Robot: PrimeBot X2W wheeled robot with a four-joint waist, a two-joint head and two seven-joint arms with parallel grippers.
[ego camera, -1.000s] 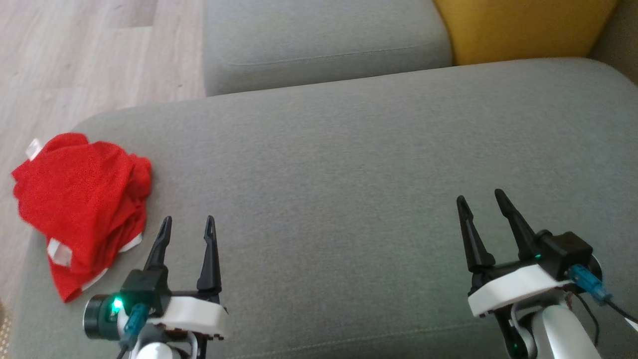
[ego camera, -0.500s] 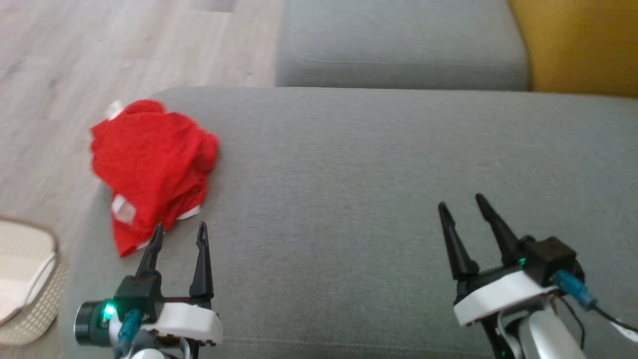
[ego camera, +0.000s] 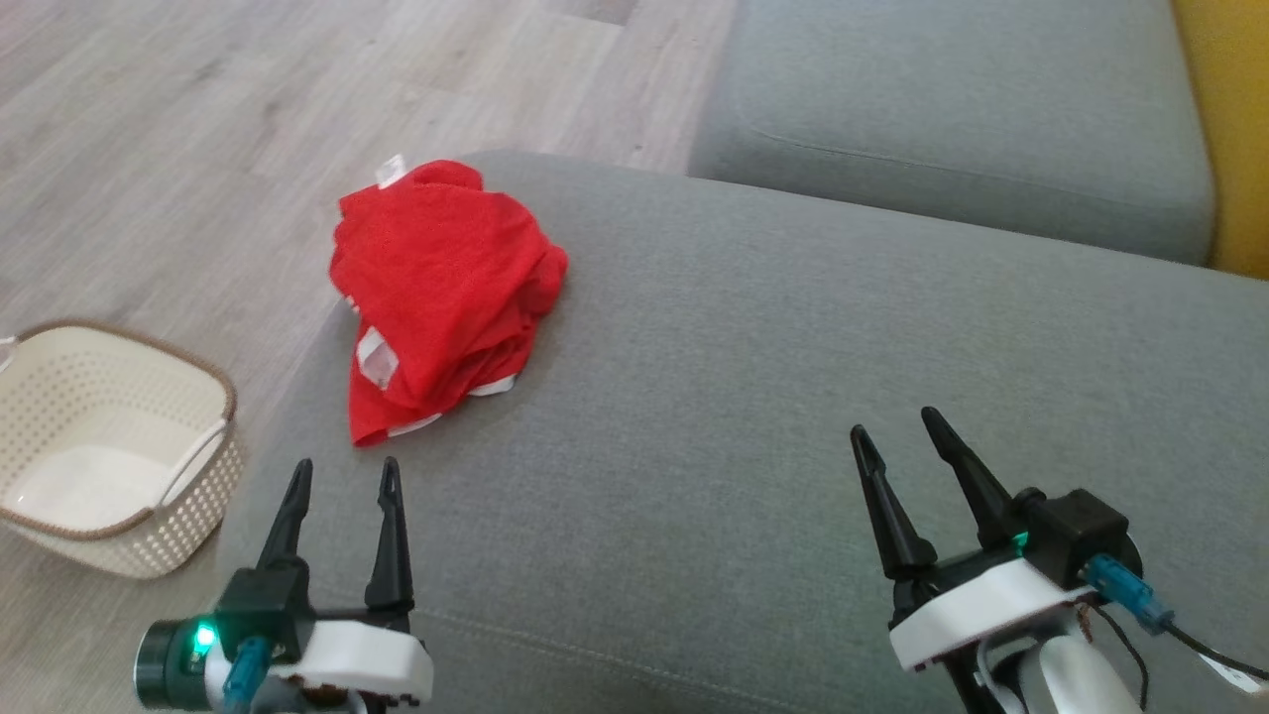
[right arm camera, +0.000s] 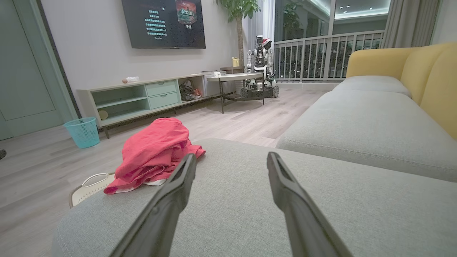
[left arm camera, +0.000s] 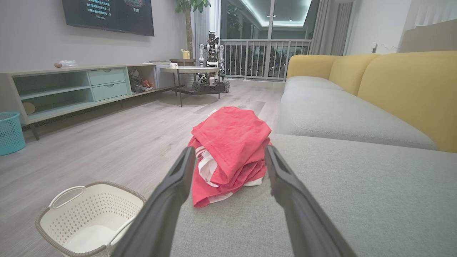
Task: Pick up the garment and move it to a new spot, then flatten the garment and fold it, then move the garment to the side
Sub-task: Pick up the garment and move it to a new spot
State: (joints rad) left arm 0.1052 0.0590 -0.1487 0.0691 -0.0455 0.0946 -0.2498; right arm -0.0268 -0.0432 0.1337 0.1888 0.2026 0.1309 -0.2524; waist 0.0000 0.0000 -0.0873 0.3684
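The garment [ego camera: 441, 293] is a crumpled red cloth with white trim, heaped on the far left corner of the grey sofa cushion [ego camera: 793, 416]. My left gripper [ego camera: 343, 467] hovers open over the cushion's near left edge, a short way in front of the heap and apart from it. In the left wrist view the garment [left arm camera: 230, 150] lies straight ahead between the spread fingers of the left gripper [left arm camera: 230, 151]. My right gripper [ego camera: 892, 421] stands open over the cushion at the lower right, nothing between its fingers. From the right wrist view the garment [right arm camera: 153, 157] lies left of the right gripper [right arm camera: 232, 159].
A cream perforated basket [ego camera: 109, 451] stands on the wooden floor left of the cushion. A second grey cushion [ego camera: 952, 119] and a yellow backrest [ego camera: 1234, 139] lie beyond. Far off are a TV console [left arm camera: 82, 85], a teal bin [left arm camera: 10, 132] and a table.
The head camera has swung left, so the garment now sits nearer the view's middle and the basket has come into view. Both grippers stay open but have moved and turned.
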